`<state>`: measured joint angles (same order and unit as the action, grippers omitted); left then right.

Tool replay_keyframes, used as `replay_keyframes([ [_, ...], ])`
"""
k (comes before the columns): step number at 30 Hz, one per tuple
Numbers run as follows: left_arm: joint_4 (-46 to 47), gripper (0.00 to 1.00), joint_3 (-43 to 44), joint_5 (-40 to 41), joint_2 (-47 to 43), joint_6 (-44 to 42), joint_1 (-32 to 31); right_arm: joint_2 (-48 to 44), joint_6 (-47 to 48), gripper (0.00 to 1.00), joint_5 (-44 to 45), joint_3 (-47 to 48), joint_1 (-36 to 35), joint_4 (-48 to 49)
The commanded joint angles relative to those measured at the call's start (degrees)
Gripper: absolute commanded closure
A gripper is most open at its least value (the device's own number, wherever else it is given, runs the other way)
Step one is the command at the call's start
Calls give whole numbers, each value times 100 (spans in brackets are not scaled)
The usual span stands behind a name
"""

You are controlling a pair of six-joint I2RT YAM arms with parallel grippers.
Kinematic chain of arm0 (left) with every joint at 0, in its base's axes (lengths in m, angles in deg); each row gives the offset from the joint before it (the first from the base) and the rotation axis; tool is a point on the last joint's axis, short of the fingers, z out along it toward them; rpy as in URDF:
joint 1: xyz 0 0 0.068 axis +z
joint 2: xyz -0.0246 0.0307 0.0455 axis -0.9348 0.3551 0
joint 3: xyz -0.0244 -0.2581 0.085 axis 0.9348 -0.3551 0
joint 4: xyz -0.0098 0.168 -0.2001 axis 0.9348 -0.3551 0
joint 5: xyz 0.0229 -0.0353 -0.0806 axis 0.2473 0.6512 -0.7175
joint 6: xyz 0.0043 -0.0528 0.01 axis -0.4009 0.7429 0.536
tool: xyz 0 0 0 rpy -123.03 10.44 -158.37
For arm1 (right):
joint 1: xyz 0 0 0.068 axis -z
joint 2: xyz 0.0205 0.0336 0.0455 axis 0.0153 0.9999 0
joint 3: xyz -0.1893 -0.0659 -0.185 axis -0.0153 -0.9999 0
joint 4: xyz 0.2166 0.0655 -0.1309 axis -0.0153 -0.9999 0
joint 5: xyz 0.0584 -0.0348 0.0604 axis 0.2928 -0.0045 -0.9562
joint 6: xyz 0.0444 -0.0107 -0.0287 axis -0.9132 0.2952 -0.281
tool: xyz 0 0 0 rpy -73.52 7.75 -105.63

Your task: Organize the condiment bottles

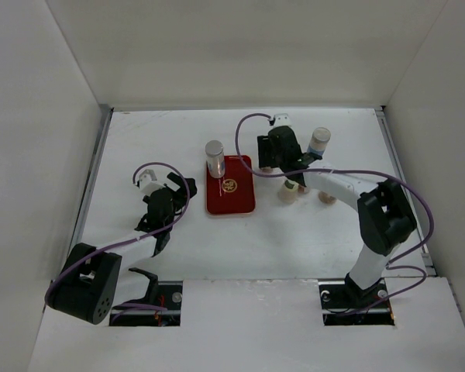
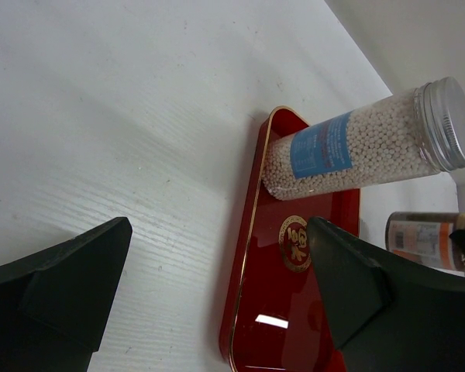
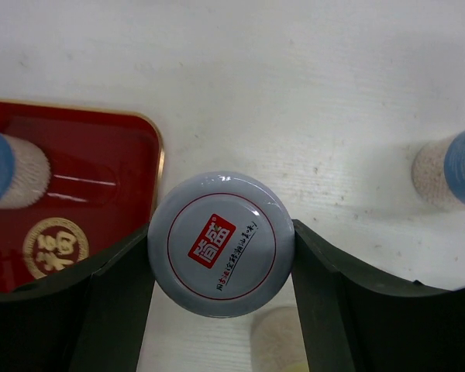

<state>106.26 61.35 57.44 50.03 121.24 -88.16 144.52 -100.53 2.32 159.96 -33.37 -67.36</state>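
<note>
My right gripper (image 3: 221,248) is shut on the white cap of a condiment jar (image 3: 221,232), just right of the red tray's far right corner. In the top view this gripper (image 1: 281,159) hides most of that jar. A silver-capped jar (image 1: 214,157) with a blue label and pale beads stands on the red tray's (image 1: 236,203) far left corner; it also shows in the left wrist view (image 2: 356,147). My left gripper (image 1: 178,190) is open and empty, left of the tray (image 2: 294,325). A blue-banded jar (image 1: 319,142) stands right of my right gripper.
Three more jars (image 1: 288,191) (image 1: 325,198) stand on the table beside my right forearm. A brown-filled jar (image 2: 426,240) shows beyond the tray in the left wrist view. White walls enclose the table on the left, back and right.
</note>
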Motion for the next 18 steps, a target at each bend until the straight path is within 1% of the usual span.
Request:
replay_keyframes([
  [1, 253, 0, 17, -44, -26, 43, 46, -55, -10, 51, -89, 716, -253, 1005],
  [6, 253, 0, 17, -44, 26, 43, 55, 578, -46, 50, -134, 1226, -517, 952],
  [14, 253, 0, 0, -53, -26, 52, 81, 1308, -46, 46, -240, 1895, -605, 952],
  [16, 253, 0, -9, -10, -88, 43, 64, 1396, -28, 42, -204, 1921, -614, 952],
  [18, 253, 0, -9, 8, -44, 43, 81, 1414, -28, 33, -196, 1878, -640, 987],
])
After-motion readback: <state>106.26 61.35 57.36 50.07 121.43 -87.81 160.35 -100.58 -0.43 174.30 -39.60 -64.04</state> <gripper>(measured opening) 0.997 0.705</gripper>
